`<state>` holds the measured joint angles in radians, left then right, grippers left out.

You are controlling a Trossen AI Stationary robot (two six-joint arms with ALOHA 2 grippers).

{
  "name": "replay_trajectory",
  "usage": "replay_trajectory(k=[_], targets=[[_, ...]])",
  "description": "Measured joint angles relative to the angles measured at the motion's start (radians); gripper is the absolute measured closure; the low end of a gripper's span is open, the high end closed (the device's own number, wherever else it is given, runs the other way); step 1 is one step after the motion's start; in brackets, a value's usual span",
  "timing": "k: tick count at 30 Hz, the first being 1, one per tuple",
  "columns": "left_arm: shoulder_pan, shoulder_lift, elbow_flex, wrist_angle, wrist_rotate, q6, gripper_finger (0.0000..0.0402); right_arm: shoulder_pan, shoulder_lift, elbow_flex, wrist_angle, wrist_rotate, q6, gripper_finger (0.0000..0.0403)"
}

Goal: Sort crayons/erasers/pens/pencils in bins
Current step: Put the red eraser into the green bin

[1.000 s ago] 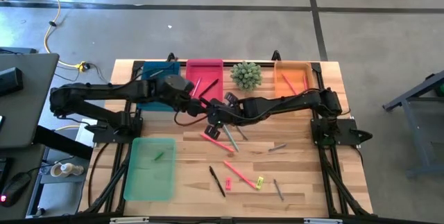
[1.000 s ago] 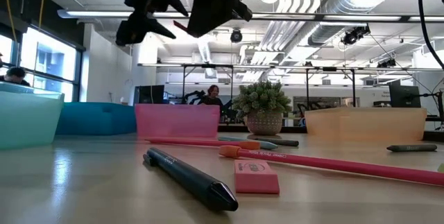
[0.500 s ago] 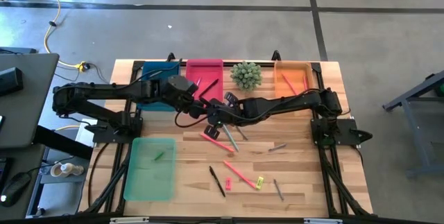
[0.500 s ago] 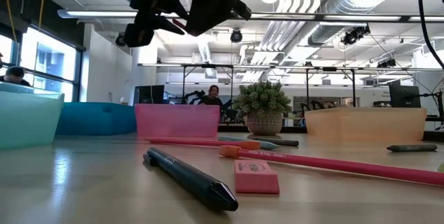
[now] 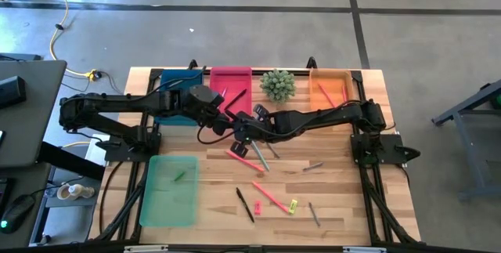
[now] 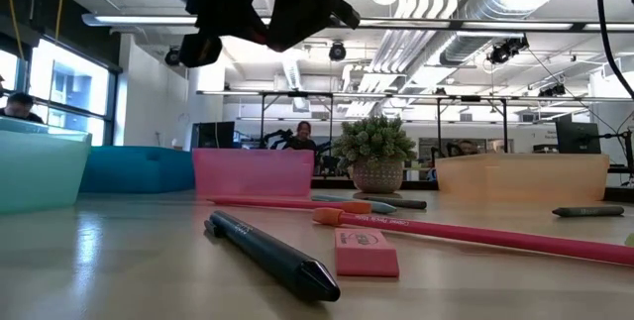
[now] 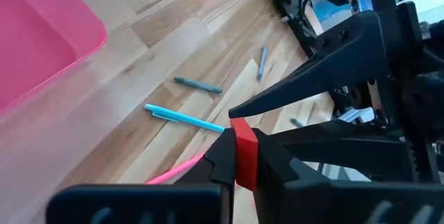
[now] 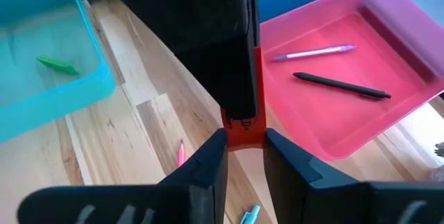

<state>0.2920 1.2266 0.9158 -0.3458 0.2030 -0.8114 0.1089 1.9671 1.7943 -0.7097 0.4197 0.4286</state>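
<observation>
Bins (image 5: pixel 232 81) along wooden table (image 5: pixel 337 175), open-ceiling workshop behind

The left pincer (image 7: pixel 243 156), spread wide a second ago, has closed its fingers (image 7: pixel 220 158) on the red eraser (image 7: pixel 244 150) gripped in the right pincer (image 8: pixel 243 148).
</observation>
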Motion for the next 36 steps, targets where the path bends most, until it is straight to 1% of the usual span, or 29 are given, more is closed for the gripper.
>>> replay_trajectory(k=[4, 10, 14, 17, 22, 25, 30, 36], targets=[[0.0, 0.0, 0.0, 0.0, -0.002, 0.013, 0.0395, 0.0, 0.0, 0.0, 0.001, -0.004, -0.017, 0.0324], [0.003, 0.0, 0.0, -0.011, -0.015, 0.062, 0.0391, 0.0, 0.0, 0.0, 0.001, -0.006, 0.016, 0.0271], [0.016, -0.005, 0.0, -0.074, -0.055, 0.091, 0.0391, 0.0, -0.002, 0.011, -0.03, -0.013, 0.019, 0.0235], [0.025, -0.006, 0.0, -0.138, -0.063, 0.109, 0.0391, 0.0, -0.005, 0.053, -0.069, 0.0, 0.019, 0.022], [0.015, -0.029, 0.0, -0.217, -0.068, 0.135, 0.0391, -0.004, -0.007, 0.143, -0.198, 0.065, 0.016, 0.0219], [0.002, -0.058, 0.0, -0.252, -0.095, 0.135, 0.0391, -0.005, -0.007, 0.197, -0.264, 0.104, -0.011, 0.0219], [-0.018, -0.108, 0.0, -0.343, -0.138, 0.115, 0.0391, -0.007, -0.008, 0.257, -0.298, 0.148, -0.087, 0.0219], [-0.076, -0.169, 0.0, -0.478, -0.161, 0.065, 0.0391, -0.031, -0.008, 0.286, -0.303, 0.153, -0.16, 0.0219]])
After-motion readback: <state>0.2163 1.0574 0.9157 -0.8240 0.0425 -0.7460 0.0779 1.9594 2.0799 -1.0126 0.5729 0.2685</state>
